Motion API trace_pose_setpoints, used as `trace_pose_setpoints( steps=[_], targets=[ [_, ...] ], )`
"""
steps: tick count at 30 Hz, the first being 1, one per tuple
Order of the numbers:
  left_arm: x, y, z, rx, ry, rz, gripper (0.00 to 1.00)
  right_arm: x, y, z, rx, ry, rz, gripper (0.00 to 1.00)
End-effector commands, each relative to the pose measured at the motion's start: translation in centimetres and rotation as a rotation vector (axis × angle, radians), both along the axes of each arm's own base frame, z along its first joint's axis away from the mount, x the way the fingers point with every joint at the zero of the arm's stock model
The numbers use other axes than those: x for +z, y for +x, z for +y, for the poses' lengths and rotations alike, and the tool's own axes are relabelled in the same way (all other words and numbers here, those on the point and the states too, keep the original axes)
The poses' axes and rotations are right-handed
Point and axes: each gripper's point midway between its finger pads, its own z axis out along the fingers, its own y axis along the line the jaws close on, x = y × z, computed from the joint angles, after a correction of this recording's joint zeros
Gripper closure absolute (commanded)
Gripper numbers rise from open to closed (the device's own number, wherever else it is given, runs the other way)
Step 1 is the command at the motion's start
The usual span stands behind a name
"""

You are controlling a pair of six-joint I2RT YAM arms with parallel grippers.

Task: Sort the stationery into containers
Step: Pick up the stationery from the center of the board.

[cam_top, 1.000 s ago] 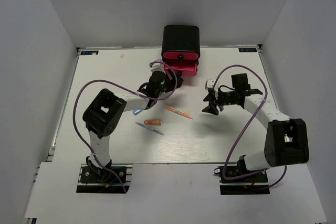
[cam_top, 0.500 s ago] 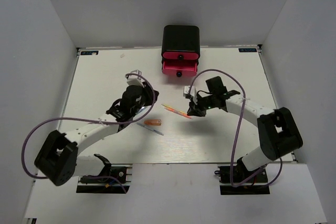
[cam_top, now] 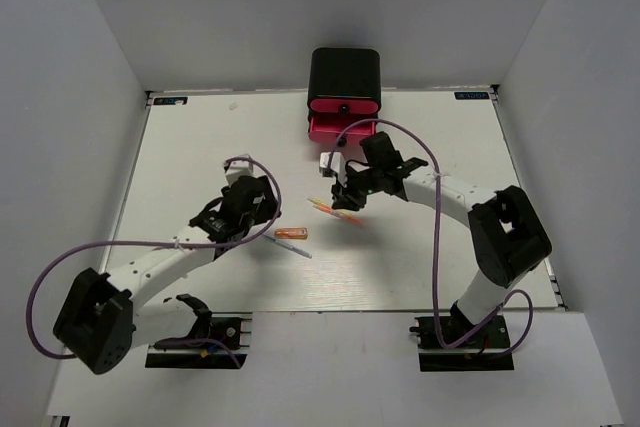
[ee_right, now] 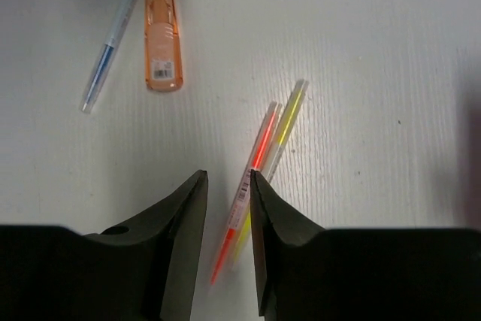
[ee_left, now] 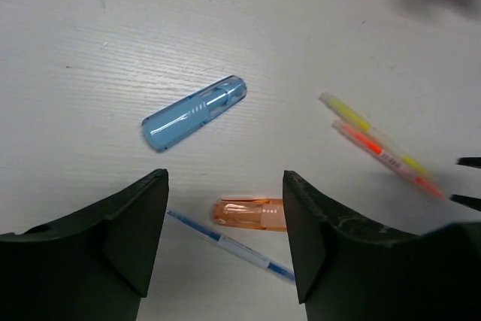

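My left gripper (ee_left: 224,182) is released, its fingers wide apart above the white table (cam_top: 200,147) and holding nothing. Seen past them from the left wrist, the short orange marker (ee_left: 248,214) lies flat, with the thin blue pen (ee_left: 229,244) just beside it on the near side. The light blue marker (ee_left: 194,113) lies apart from both, farther out. My right gripper (ee_right: 228,178) has its fingers parted only narrowly, still well above the thin orange-pink pen (ee_right: 255,152) and the thin yellow pen (ee_right: 285,122). These two lie side by side, almost touching, on the table. Table surface shows between the fingers and the pens; neither pad touches either pen. The black cabinet (cam_top: 344,75) stands at the far edge, with a lower pink drawer (cam_top: 330,129) pulled forward, near my right wrist.
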Motion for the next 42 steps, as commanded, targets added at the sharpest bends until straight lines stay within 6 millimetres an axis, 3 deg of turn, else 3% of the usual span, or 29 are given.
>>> trace_pose_setpoints(
  steps=[1, 6, 7, 11, 13, 14, 18, 21, 27, 33, 40, 42],
  targets=[
    [-0.8, 0.7, 0.3, -0.066, 0.141, 0.058, 0.29, 1.8, -0.9, 1.5, 0.105, 0.038, -0.025, 0.64],
    [-2.7, 2.0, -0.3, -0.209, 0.239, 0.106, 0.32, 2.5, -1.8, 1.1, 0.122, 0.053, -0.037, 0.64],
    [-2.2, 2.7, -0.9, -0.236, 0.241, 0.088, 0.34, 2.3, -1.8, 0.9, 0.120, 0.049, -0.038, 0.63],
    [-3.3, 4.7, 0.0, -0.270, 0.309, 0.131, 0.34, 2.1, -2.7, -0.4, 0.107, 0.035, -0.044, 0.63],
    [-3.7, 5.4, -0.1, -0.311, 0.336, 0.134, 0.28, 1.4, -3.5, -1.0, 0.102, 0.022, -0.028, 0.63],
    [-3.5, 6.0, -0.1, -0.316, 0.336, 0.124, 0.26, 2.0, -3.5, -1.2, 0.098, 0.030, -0.044, 0.63],
    [-4.2, 7.0, -0.7, -0.396, 0.372, 0.142, 0.25, 1.9, -4.3, -1.9, 0.084, 0.033, -0.025, 0.63],
    [-5.7, 6.5, -0.9, -0.454, 0.367, 0.193, 0.26, 1.8, -4.9, -2.5, 0.071, 0.033, -0.015, 0.63],
    [-5.8, 6.1, -1.7, -0.509, 0.344, 0.192, 0.35, 1.9, -4.9, -3.4, 0.051, 0.036, -0.024, 0.63],
    [-7.6, 5.0, -1.2, -0.519, 0.361, 0.271, 0.45, 2.2, -4.9, -3.9, 0.029, 0.048, -0.016, 0.63],
    [-8.8, 4.4, -0.3, -0.496, 0.390, 0.318, 0.45, 2.7, -4.9, -4.6, 0.007, 0.061, -0.020, 0.63],
    [-9.1, 4.3, -0.2, -0.497, 0.392, 0.327, 0.49, 2.4, -5.1, -4.9, -0.001, 0.059, -0.009, 0.63]
  ],
)
